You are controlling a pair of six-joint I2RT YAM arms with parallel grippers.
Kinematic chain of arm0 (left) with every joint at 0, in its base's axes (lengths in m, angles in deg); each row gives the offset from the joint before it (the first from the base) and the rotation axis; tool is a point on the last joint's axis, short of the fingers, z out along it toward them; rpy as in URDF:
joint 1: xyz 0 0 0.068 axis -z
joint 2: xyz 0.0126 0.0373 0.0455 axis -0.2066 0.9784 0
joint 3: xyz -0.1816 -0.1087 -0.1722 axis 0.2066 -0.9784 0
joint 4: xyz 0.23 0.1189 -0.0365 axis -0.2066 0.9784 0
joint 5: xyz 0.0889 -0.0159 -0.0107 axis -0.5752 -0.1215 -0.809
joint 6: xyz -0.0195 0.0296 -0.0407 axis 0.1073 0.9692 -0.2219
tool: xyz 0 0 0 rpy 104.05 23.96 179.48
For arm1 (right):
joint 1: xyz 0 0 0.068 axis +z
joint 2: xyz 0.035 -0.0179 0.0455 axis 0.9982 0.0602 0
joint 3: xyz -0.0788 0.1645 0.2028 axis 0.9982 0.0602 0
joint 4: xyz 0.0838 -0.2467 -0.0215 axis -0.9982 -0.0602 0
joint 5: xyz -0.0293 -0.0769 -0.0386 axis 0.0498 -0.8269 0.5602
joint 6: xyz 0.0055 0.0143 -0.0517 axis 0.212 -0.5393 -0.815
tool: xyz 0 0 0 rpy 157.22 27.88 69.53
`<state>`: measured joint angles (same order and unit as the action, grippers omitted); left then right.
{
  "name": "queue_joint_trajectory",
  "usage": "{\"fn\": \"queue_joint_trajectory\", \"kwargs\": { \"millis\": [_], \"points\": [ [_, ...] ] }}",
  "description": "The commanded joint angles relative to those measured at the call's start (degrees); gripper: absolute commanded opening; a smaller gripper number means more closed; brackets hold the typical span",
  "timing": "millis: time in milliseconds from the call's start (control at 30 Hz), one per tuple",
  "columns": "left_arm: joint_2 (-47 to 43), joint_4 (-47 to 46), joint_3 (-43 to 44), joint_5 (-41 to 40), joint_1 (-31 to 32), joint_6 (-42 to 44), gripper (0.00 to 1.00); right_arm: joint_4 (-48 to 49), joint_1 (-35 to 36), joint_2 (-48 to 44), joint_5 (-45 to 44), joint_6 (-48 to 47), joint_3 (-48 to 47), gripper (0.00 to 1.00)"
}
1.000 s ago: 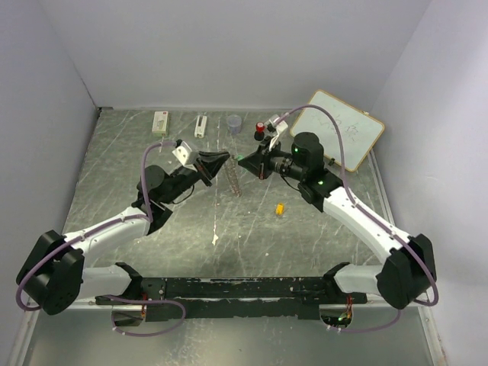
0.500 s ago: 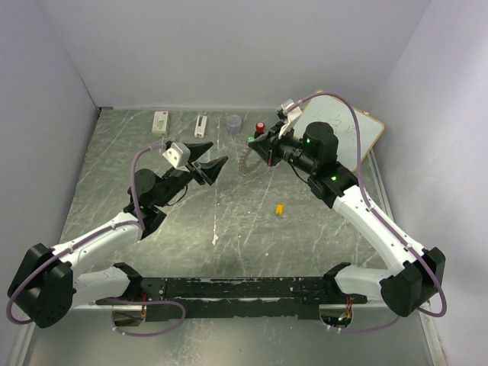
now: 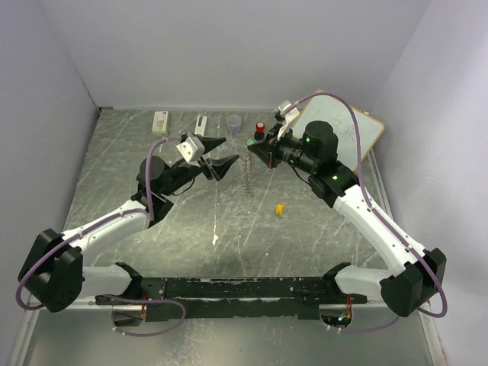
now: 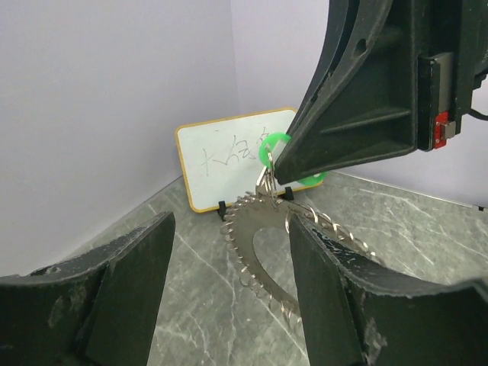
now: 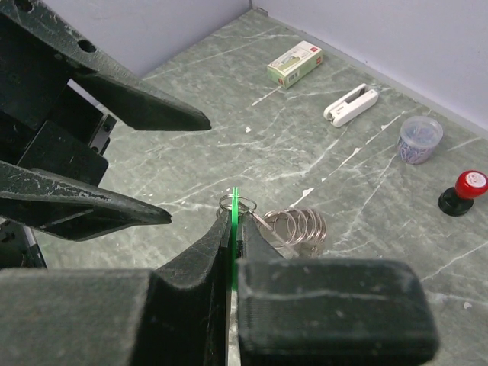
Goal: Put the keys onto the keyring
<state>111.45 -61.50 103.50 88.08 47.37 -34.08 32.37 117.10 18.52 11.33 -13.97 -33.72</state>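
Note:
My right gripper [image 3: 252, 145] is shut on the bright green key [image 4: 271, 144], pinching it flat between its fingertips [image 5: 235, 219]. The keyring [image 4: 255, 242], a thin metal ring edged with small silvery loops, hangs from that key by a small wire loop, above the table. In the top view the keyring [image 3: 248, 177] shows edge-on below the right gripper. My left gripper [image 3: 230, 149] stands open just left of the ring, and its fingers [image 4: 130, 290] frame the ring without touching it. The yellow-orange key [image 3: 280, 207] lies on the table to the right.
A small whiteboard [image 3: 341, 128] leans at the back right. Along the back stand a red-topped black knob [image 3: 260, 127], a small grey cup [image 3: 234, 122], a white clip [image 3: 200, 125] and a small box [image 3: 160, 122].
The left gripper opened, let go of the keyring and rose slightly. The right gripper carried the green key and ring up and back; the ring now hangs edge-on.

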Motion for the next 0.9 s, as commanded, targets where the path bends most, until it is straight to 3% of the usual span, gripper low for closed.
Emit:
{"fn": "queue_joint_trajectory", "kwargs": {
  "millis": [0, 533, 867],
  "points": [
    [2.30, 0.51, 4.19, 4.81, -0.20, 2.64, 0.72, 0.91, -0.04, -1.48, 1.76, -1.34, -2.01, 0.00],
    [6.78, 1.18, 7.27, 12.96, -0.12, 2.29, 0.64, 1.09, -0.05, -0.91, 3.15, -1.14, -2.23, 0.00],
    [8.71, -0.23, 8.63, 13.30, -0.18, 0.90, 0.49, 1.47, -0.05, -1.00, 3.93, -0.63, -1.81, 0.00]
  ]
}}
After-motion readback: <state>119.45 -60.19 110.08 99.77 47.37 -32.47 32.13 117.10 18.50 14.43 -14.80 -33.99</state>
